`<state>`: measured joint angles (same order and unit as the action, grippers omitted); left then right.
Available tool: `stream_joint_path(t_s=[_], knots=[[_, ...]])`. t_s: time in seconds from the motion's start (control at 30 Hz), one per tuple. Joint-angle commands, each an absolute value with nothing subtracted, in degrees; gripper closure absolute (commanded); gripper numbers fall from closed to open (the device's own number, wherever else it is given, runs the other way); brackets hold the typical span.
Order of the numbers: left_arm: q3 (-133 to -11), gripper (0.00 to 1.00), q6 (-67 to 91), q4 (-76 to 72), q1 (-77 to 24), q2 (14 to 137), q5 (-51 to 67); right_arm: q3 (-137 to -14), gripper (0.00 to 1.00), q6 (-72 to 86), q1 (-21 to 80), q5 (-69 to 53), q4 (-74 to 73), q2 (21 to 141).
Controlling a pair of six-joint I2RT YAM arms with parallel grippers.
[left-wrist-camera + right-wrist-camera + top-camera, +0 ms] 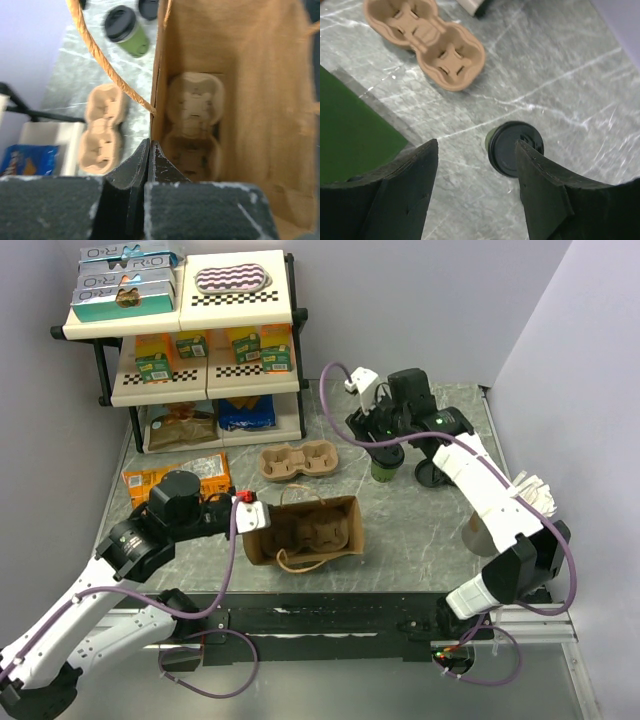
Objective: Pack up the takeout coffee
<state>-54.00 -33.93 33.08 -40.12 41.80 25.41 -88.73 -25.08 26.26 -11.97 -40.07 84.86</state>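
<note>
The takeout coffee (512, 148) is a small green cup with a black lid, standing upright on the marble table. My right gripper (476, 145) hangs open above it, and the cup sits below the jaws, closer to the right finger. From above, the same cup (385, 472) shows just under the right gripper (385, 453). A brown paper bag (305, 530) stands upright mid-table with a pulp cup carrier (192, 120) inside. My left gripper (149, 146) is shut on the bag's mouth edge (154, 90). In the left wrist view the coffee (127, 31) stands beyond the bag.
A second pulp carrier (298, 460) lies on the table behind the bag. A shelf rack (185, 340) of snacks fills the back left, with an orange snack packet (175, 478) in front. Black lids (432, 477) sit right of the cup. White straws (530, 490) stand at the right edge.
</note>
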Motion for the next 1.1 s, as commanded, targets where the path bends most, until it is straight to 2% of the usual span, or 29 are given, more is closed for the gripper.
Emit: stream_joint_path(t_s=[0.0,0.57,0.67,0.87,1.07], knots=[[-55.37,0.99,-35.77,29.09,-40.34,42.18,18.38,-93.60,0.30,-21.71,25.31,-14.50,-43.33,84.73],[-54.23,0.99,-44.82,24.60,-40.08,43.15,3.17,-91.50,0.29,-20.83,25.31,-14.94,-41.84,84.20],[-54.05,0.99,-44.48,28.47,-40.08,42.37,5.00,-91.06,0.29,-20.57,25.40,-15.21,-41.75,84.37],[-51.16,0.99,-44.12,37.42,-40.08,37.97,17.65,-90.44,0.28,-21.00,25.31,-15.91,-42.01,84.02],[-50.27,0.99,-41.93,39.02,-40.17,37.79,23.46,-88.16,0.28,-21.09,25.40,-16.43,-42.01,82.97]])
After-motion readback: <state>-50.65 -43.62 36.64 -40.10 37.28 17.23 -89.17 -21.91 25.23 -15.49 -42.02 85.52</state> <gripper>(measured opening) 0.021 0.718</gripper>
